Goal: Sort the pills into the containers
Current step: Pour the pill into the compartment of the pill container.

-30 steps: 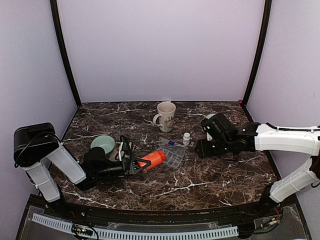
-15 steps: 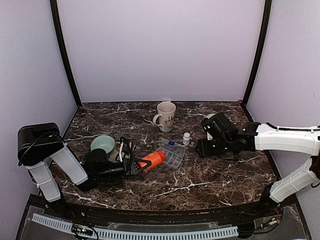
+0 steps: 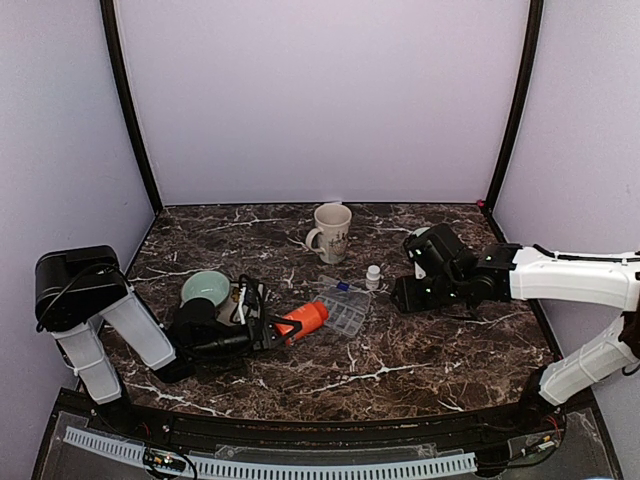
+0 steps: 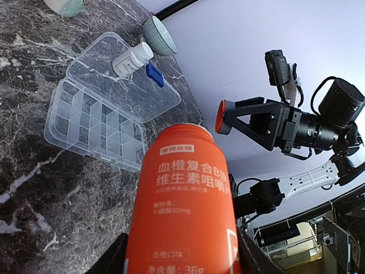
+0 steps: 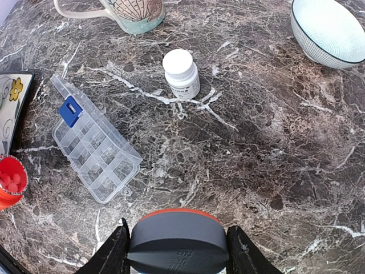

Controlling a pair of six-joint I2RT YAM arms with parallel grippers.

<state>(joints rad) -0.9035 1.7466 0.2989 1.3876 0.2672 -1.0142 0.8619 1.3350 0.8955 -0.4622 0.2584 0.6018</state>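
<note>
From the box [image 3: 342, 308], the mug [image 3: 331, 231] stands at twelve o'clock, the small bottle [image 3: 373, 277] at one, the big bottle [image 3: 305, 318] just beside at nine, a bowl [image 3: 206, 288] farther out.

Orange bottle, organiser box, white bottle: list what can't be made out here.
- Orange bottle contents: left wrist view, mouth faces away.
- Organiser box compartments: top view, too small.
- White bottle label: right wrist view, blurred.

The worktop [image 3: 420, 350] is finished in dark brown marble with white veins. It is enclosed by plain lilac walls [image 3: 320, 100], joined by black corner posts [image 3: 131, 110].
</note>
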